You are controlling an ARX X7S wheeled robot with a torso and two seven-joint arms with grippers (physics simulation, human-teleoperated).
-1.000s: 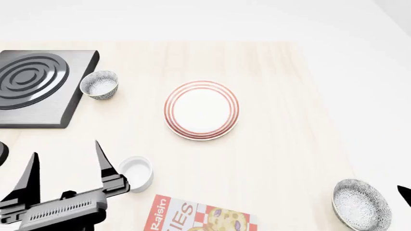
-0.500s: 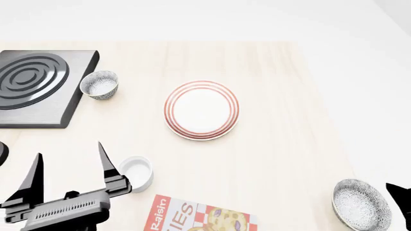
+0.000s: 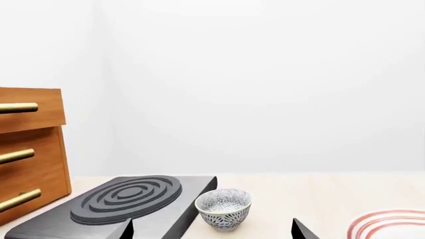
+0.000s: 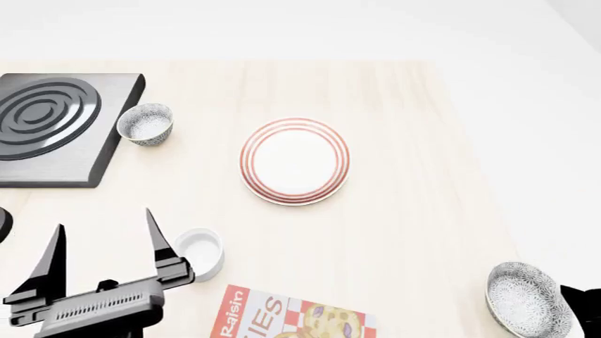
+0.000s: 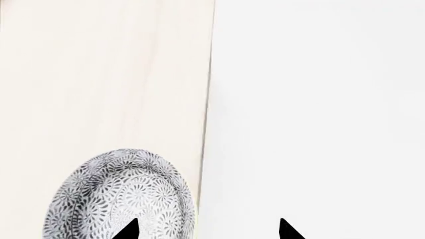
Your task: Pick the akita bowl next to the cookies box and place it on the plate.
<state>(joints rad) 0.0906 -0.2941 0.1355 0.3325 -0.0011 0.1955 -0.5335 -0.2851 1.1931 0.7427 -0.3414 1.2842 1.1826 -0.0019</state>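
The akita bowl (image 4: 528, 299), grey-and-white speckled, sits at the table's near right corner, to the right of the red-checked cookies box (image 4: 291, 318). My right gripper (image 5: 208, 231) is open, with one fingertip over the akita bowl (image 5: 119, 199) and the other past the table edge. In the head view only a black bit of the right gripper (image 4: 584, 304) shows beside the bowl. The red-ringed plate (image 4: 295, 160) lies bare mid-table. My left gripper (image 4: 101, 243) hovers open and holds nothing at the near left.
An alike speckled bowl (image 4: 146, 123) stands beside a dark stove plate (image 4: 52, 120). A plain white cup (image 4: 199, 252) sits just right of my left gripper's fingers. A wooden drawer unit (image 3: 30, 149) stands beyond the stove. The table's right edge (image 5: 206, 99) runs close by the akita bowl.
The right gripper has come further into the head view, closing on the akita bowl's right side. The left gripper has drifted slightly down and right. No object has moved.
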